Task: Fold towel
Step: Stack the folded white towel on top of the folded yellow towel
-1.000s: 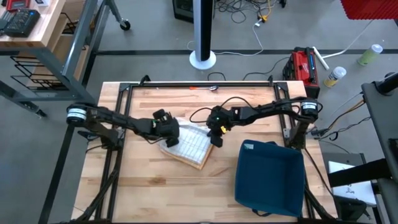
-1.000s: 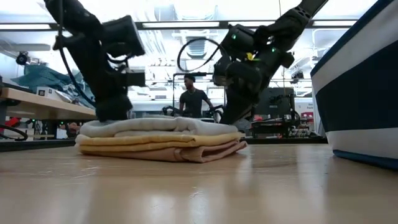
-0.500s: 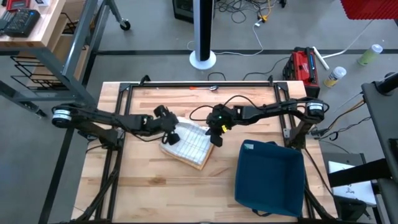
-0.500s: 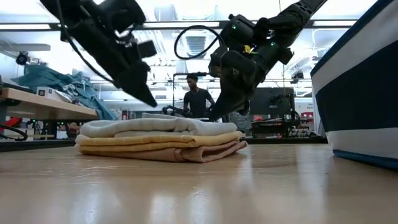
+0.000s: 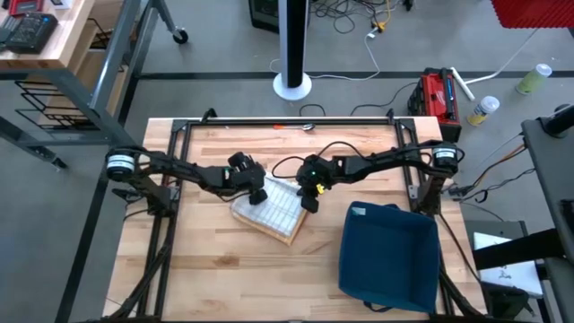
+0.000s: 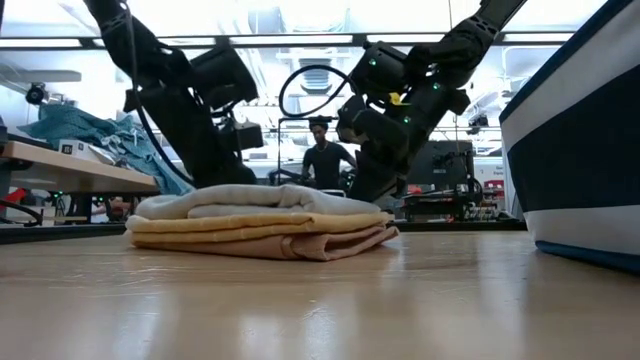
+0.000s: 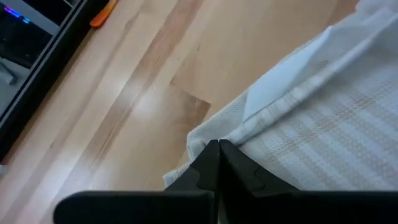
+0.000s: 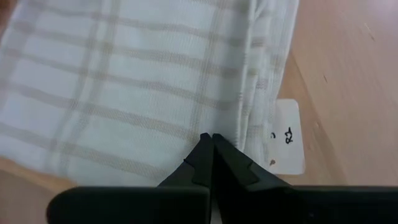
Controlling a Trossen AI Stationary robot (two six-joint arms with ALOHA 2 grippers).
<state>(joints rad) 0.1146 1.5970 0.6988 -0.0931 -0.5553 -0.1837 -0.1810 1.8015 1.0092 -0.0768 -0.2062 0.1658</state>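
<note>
Risk assessment. The towels lie folded into a compact stack near the middle of the surface (image 5: 206, 278), left of the blue bin (image 5: 388, 256). The left tool (image 5: 257, 194) sits at the top towel's far-left corner, its fingers pressed together with nothing between them; the right tool (image 5: 309, 203) sits at the far-right edge, likewise closed and empty. In my judgement, a closed tip that drags sideways while in contact with the cloth could pull the top layer askew and open the fold. The white tag (image 8: 288, 145) protrudes at the right edge and could snag.

Count. Three towels, in several visible layers. One bin. Two arms, two tools. One person (image 6: 324, 160) stands in the room beyond.
</note>
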